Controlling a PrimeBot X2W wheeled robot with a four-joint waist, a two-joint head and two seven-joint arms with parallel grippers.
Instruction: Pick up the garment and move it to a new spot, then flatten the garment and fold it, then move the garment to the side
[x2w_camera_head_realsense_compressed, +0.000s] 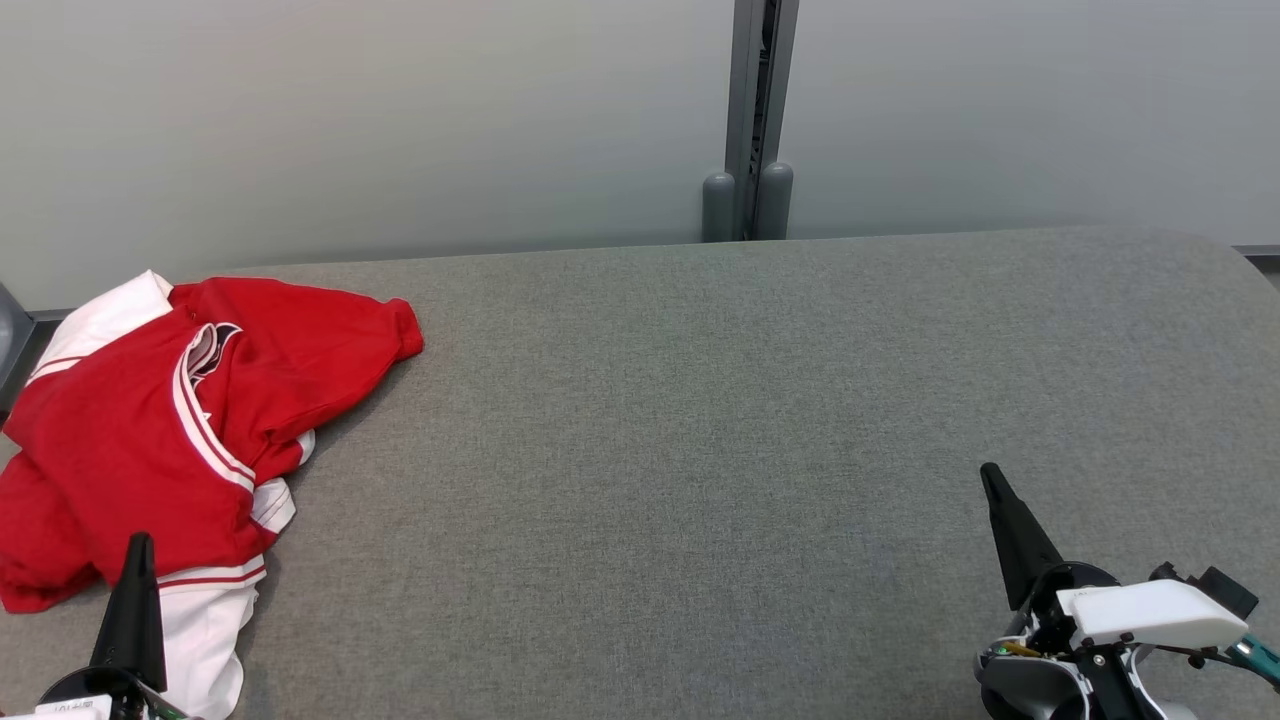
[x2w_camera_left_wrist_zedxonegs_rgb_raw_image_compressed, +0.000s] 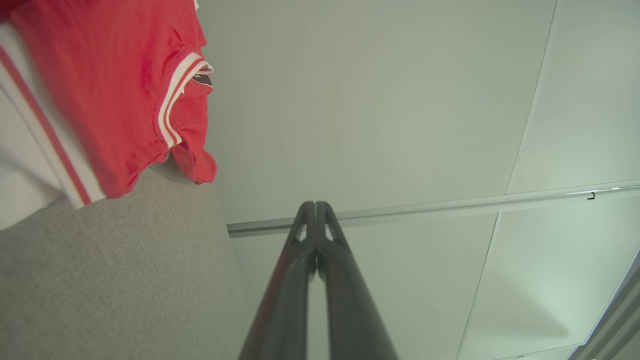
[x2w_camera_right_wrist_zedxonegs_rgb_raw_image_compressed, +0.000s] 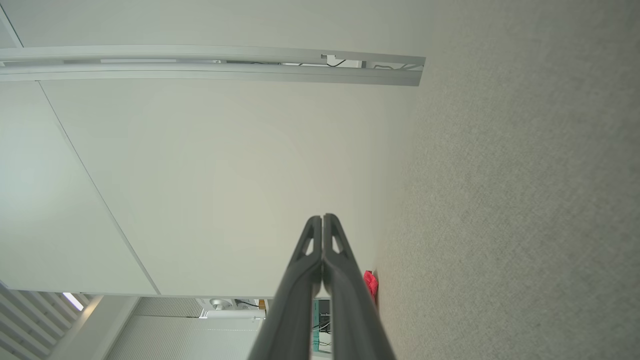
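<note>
Jersey (x2w_camera_head_realsense_compressed: 150, 420), red and white, lies crumpled at the left end of the grey desk (x2w_camera_head_realsense_compressed: 700, 450) in the head view, a grey post (x2w_camera_head_realsense_compressed: 750, 120) behind. Left wrist view: left pincer (x2w_camera_left_wrist_zedxonegs_rgb_raw_image_compressed: 316, 207) clenched, empty, near the jersey. Right wrist view: right pincer (x2w_camera_right_wrist_zedxonegs_rgb_raw_image_compressed: 322, 220) clenched, empty, well apart from it.

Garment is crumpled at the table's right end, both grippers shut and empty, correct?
Not quite. The head view shows the garment crumpled at the table's left end, not the right. The left gripper and right gripper are indeed shut and empty.
</note>
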